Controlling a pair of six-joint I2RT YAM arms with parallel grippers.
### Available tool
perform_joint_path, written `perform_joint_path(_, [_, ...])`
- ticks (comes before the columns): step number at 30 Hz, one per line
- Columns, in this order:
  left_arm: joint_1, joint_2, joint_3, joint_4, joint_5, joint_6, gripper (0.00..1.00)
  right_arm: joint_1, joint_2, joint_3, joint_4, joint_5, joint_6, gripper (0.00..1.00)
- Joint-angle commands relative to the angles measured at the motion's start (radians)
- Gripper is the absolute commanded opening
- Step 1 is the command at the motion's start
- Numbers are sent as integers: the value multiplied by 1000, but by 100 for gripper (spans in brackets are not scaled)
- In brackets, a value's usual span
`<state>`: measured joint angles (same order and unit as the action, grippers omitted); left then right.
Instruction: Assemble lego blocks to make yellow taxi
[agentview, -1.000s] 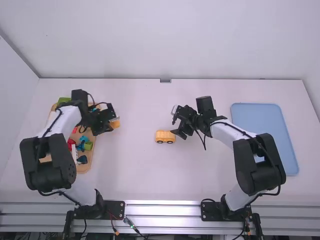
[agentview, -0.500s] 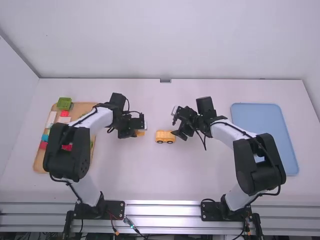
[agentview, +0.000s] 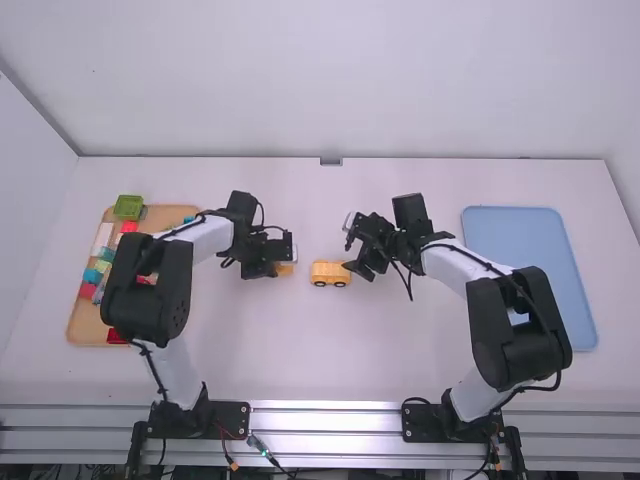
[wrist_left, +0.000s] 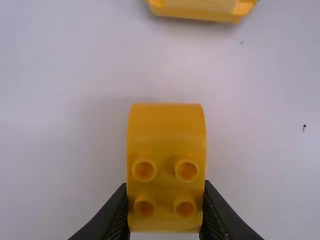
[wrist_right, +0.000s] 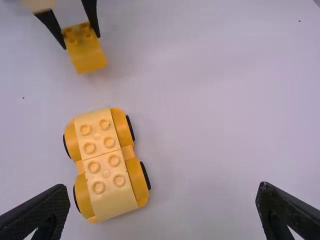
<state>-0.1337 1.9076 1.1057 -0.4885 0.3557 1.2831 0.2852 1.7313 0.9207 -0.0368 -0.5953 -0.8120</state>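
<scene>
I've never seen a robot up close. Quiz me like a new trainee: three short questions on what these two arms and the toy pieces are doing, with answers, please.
1. What is the left end effector gripping?
a) a red block
b) a yellow plastic brick with round studs
c) a green box

2. True or false: the right end effector is open, and the yellow plastic car base with black wheels stands on the white table.

3. Fill in the missing colour: the flat rectangular tray near the right arm is ____.

Key: 1: b; 2: true; 3: blue
</scene>
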Motion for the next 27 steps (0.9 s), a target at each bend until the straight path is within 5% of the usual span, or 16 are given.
perform_joint_path(1, [-26,27,-9,-8,-18,-14,2,-4,-24,10,-1,-9,4,99])
perform_joint_path(12, [-44,27,-9,-5,-33,-8,2,-4,-24,10,-7,-9,4,99])
perform_joint_path(15, [-44,27,-10,-1,-32,-7,13,-4,-24,10,-13,-9,4,99])
perform_joint_path(17, [-44,27,-11,-8,-33,-7,39,-4,-24,10,-17,-9,1,99])
perform_joint_path(19, [-44,27,-11,-11,-32,-8,47,-4,-24,10,-17,-9,2,99])
perform_joint_path(21, [-44,27,-11,-11,-32,-8,65,-6,-24,10,-16,-9,4,99])
perform_joint_path(23, [-44,27,-11,-9,-33,-8,99,-3,-24,10,-16,-9,0,99])
perform_joint_path(27, [-44,27,-11,19,-33,-12,99,-9,-24,10,-16,-9,0,99])
